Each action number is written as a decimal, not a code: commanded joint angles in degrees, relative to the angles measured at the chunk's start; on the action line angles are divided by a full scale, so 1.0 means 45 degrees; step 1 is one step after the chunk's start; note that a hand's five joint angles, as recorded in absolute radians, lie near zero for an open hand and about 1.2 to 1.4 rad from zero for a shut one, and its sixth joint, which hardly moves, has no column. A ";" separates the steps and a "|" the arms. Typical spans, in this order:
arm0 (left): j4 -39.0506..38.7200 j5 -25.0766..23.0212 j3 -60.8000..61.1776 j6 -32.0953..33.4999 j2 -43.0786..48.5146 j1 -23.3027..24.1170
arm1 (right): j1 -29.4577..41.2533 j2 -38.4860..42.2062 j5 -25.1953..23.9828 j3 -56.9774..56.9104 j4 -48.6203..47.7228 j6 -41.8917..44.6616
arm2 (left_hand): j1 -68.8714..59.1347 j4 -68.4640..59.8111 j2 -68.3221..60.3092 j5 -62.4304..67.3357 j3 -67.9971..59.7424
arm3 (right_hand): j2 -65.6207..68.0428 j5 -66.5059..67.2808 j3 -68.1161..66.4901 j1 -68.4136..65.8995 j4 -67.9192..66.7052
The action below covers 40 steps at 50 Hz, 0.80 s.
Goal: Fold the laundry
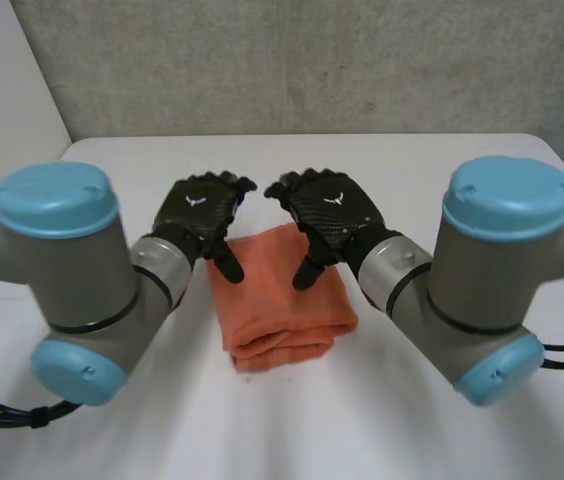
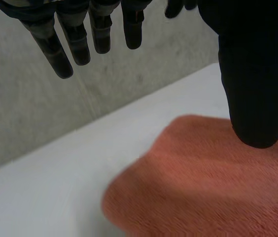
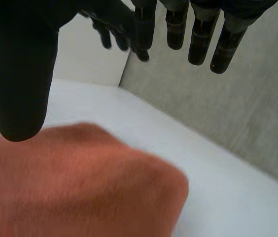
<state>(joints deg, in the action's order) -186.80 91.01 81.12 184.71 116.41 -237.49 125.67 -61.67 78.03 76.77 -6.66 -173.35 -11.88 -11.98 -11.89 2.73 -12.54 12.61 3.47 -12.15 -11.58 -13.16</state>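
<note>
bearing folded cloth (image 1: pixel 282 290), white table (image 1: pixel 412 170); grey wall (image 1: pixel 312 60)

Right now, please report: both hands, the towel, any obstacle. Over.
Left hand and right hand open, empty, above far edge of orange towel. Towel folded, lying on white table. No obstacle seen.

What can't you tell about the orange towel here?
Head view: the left robot hand and right robot hand hide the far corners of the orange towel.
Head view: layers too small to count.
Wrist views: each robot hand covers part of it; picture edges cut off the rest.
</note>
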 commanded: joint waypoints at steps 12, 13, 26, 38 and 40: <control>0.1315 0.1417 0.0039 -0.0402 0.2238 0.0177 | -0.0582 0.3997 0.0121 -0.3369 0.3492 0.0203 | 0.0146 0.0168 0.0148 -0.0334 0.0293 | -0.0580 -0.0772 0.0479 0.0350 0.0702; 0.1315 0.1416 0.0039 -0.0383 0.2121 0.0177 | -0.0602 0.3900 0.0082 -0.3389 0.3472 0.0164 | 0.0183 0.0205 0.0185 -0.0371 0.0330 | -0.0580 -0.0772 0.0479 0.0350 0.0702; 0.1490 0.1202 -0.1229 -0.0460 -0.2468 -0.0252 | -0.1928 -0.1428 0.1661 -0.2180 0.1619 -0.0989 | 0.0220 0.0243 0.0222 -0.0409 0.0368 | -0.0580 -0.0772 0.0479 0.0350 0.0702; 0.4245 -0.0985 -0.2109 -0.1573 -0.4423 -0.2206 | -0.3844 -0.4441 0.2094 -0.0226 0.1089 0.0241 | 0.0407 0.0430 0.0409 -0.0596 0.0555 | -0.0580 -0.0772 0.0479 0.0350 0.0702; 0.4206 -0.1083 -0.2070 -0.1729 -0.4462 -0.2206 | -0.3844 -0.4421 0.2016 -0.0147 0.1148 0.0474 | 0.0407 0.0430 0.0409 -0.0596 0.0555 | -0.0580 -0.0772 0.0479 0.0350 0.0702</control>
<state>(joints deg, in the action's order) -170.71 91.27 71.48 180.43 98.37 -245.19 110.05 -80.51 88.29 73.57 -2.88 -174.63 -11.88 -11.81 -11.89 2.73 -12.54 12.63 3.04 -12.15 -11.58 -13.16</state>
